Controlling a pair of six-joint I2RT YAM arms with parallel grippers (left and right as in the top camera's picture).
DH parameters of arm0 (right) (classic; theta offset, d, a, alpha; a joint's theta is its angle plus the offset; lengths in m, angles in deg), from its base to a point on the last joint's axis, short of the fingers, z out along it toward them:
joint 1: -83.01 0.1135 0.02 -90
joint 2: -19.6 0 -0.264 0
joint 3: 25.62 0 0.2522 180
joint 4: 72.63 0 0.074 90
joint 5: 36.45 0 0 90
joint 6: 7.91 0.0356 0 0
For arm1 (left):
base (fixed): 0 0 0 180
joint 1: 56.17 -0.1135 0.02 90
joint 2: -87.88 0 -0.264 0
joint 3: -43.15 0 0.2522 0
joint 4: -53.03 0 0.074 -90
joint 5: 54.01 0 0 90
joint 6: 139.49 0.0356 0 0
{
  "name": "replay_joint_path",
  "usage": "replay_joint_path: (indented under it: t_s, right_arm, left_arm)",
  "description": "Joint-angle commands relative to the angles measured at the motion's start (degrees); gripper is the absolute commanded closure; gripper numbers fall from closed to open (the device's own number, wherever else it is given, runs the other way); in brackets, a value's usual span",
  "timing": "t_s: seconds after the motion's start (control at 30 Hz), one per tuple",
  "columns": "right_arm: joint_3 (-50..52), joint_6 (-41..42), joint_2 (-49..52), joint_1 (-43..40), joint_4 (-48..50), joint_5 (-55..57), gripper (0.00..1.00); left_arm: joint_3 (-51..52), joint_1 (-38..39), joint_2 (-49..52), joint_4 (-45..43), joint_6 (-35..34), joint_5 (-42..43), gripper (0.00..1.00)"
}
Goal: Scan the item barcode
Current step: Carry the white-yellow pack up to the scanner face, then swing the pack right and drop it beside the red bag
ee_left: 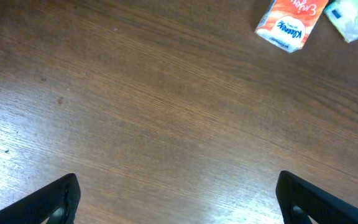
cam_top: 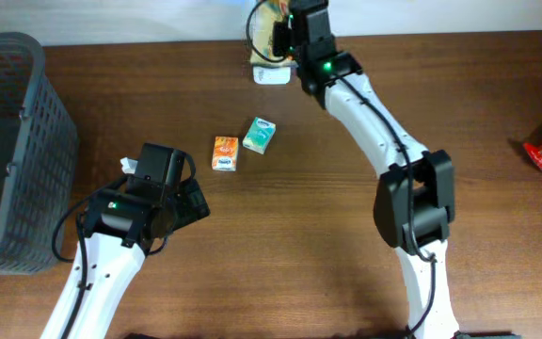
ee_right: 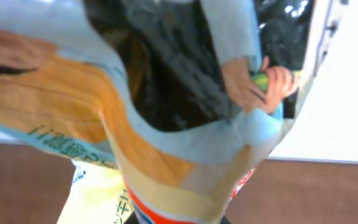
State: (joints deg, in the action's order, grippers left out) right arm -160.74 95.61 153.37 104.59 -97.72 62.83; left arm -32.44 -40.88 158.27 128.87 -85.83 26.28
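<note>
Snack bag point(ee_right: 104, 118) is pinched in the right gripper point(cam_top: 285, 40) by the white scanner point(cam_top: 271, 73); scanning seems underway, unconfirmed. Left gripper point(ee_left: 179, 202) gapes wide, empty, well apart from it.

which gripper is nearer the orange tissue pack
left. the left gripper sits open just short of the orange tissue pack; the right gripper is far off at the back, shut on a snack bag

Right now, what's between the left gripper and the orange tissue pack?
Nothing: only bare wooden table between the open left gripper and the orange tissue pack, clearest in the left wrist view.
</note>
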Motion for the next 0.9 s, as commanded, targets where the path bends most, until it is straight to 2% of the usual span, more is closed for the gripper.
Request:
replay_joint_path:
  t_s: [0.0, 0.13, 0.27, 0.37, 0.5, 0.63, 0.73, 0.87]
  right_arm:
    - [-1.0, 0.3, 4.6, 0.0, 6.0, 4.5, 0.96]
    - [-1.2, 0.3, 5.6, -1.0, 7.6, 6.4, 0.96]
    - [-1.2, 0.3, -4.3, -7.4, 0.7, 9.4, 0.96]
    - [-1.2, 0.5, -12.1, -19.8, -15.1, 9.5, 0.96]
    - [-1.1, 0.5, -11.5, -41.3, -37.0, 9.4, 0.96]
    - [-0.7, 2.1, -7.8, -58.7, -45.8, 9.4, 0.96]
    - [-0.7, 2.6, -4.8, -64.8, -48.6, 9.2, 0.96]
    - [-0.7, 2.6, -0.3, -67.7, -52.0, 9.2, 0.96]
  left_arm:
    - [-0.2, -0.1, -0.2, 0.1, -0.8, -0.6, 0.01]
    - [-0.2, -0.1, -0.2, 0.1, -0.8, -0.6, 0.01]
    - [-0.2, -0.1, -0.2, 0.1, -0.8, -0.6, 0.01]
    - [-0.2, -0.1, -0.2, 0.1, -0.8, -0.6, 0.01]
    - [-0.2, -0.1, -0.2, 0.1, -0.8, -0.6, 0.01]
    - [-0.2, -0.1, -0.2, 0.1, -0.8, -0.6, 0.01]
    - [-0.2, -0.1, -0.2, 0.1, -0.8, -0.6, 0.01]
    - [-0.2, -0.1, -0.2, 0.1, -0.8, -0.6, 0.01]
